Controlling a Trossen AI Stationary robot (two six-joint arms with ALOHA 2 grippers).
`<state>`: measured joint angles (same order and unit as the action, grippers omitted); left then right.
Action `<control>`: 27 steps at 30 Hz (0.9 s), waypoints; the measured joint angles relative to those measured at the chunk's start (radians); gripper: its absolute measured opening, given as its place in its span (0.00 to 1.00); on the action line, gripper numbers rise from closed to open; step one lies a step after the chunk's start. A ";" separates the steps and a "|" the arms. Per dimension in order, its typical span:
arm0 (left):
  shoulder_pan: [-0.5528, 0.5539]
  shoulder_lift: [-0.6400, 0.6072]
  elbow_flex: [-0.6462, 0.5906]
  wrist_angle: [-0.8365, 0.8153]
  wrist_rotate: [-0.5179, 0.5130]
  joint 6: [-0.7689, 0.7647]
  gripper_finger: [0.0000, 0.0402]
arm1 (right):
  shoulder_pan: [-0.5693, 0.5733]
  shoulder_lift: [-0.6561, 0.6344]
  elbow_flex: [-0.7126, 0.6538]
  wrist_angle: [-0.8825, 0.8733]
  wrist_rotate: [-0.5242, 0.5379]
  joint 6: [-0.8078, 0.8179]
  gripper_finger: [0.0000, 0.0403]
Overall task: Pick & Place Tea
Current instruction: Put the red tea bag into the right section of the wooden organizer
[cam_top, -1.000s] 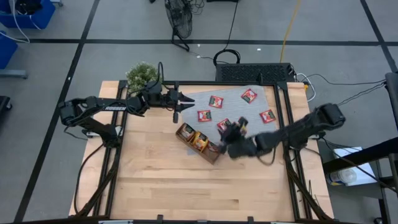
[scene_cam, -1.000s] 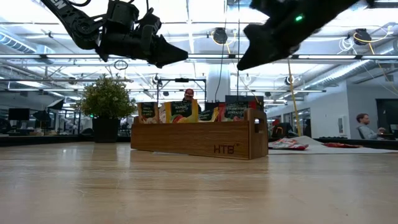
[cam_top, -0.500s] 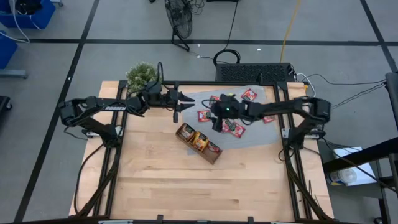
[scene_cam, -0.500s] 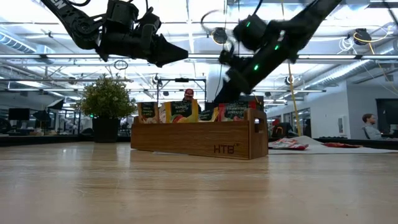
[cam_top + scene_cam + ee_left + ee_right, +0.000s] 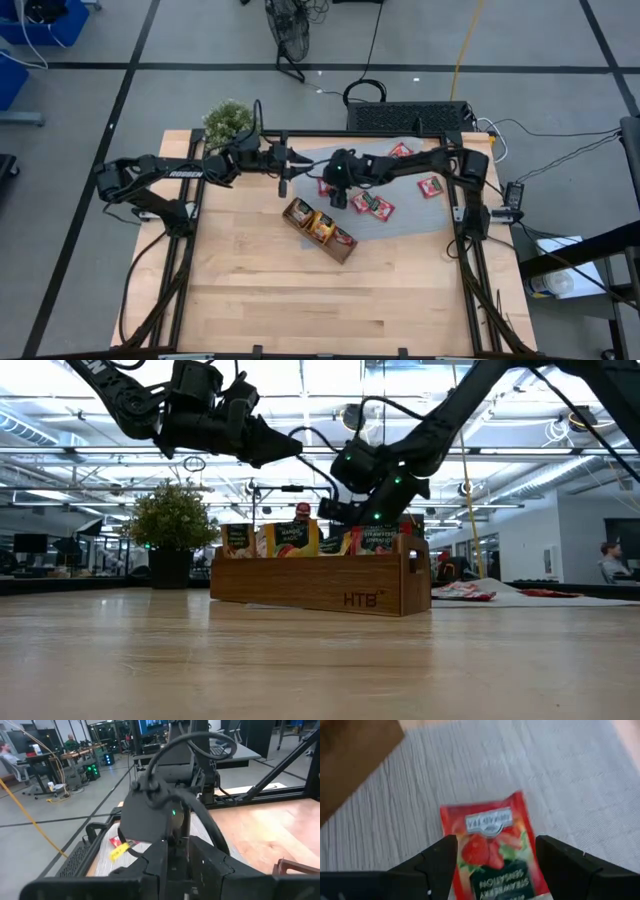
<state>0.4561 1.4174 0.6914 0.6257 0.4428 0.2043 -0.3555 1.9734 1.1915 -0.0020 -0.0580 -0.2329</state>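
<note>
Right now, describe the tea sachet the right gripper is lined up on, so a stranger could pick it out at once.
Start at the grey mat at the table's far right, behind the wooden tray. The right gripper hangs open over the mat's left part, above a red sachet lying flat between its fingers. Unlike the other sachets scattered on the mat, this one is framed by those dark fingers; it shows strawberries and a light label.

The wooden tray (image 5: 320,585) bears "HTB"; the left arm (image 5: 165,172) reads "ROBOT"; sachet labels are partly legible.
</note>
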 joint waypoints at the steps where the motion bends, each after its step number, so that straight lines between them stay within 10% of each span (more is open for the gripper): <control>1: 0.000 0.000 0.000 0.002 0.000 0.000 0.21 | -0.004 0.005 0.007 -0.020 -0.001 -0.001 0.62; 12: 0.001 0.000 0.000 0.001 -0.003 0.000 0.21 | -0.036 0.005 0.014 -0.149 -0.048 0.057 0.55; 22: 0.001 0.000 0.000 0.004 0.000 0.000 0.21 | -0.036 0.003 -0.026 -0.106 -0.026 0.064 0.06; 27: 0.000 0.000 0.000 0.005 0.002 0.000 0.21 | -0.010 -0.009 -0.051 -0.073 0.097 0.035 0.01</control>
<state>0.4561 1.4174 0.6918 0.6309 0.4446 0.2043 -0.3652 1.9647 1.1400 -0.0745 0.0390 -0.1977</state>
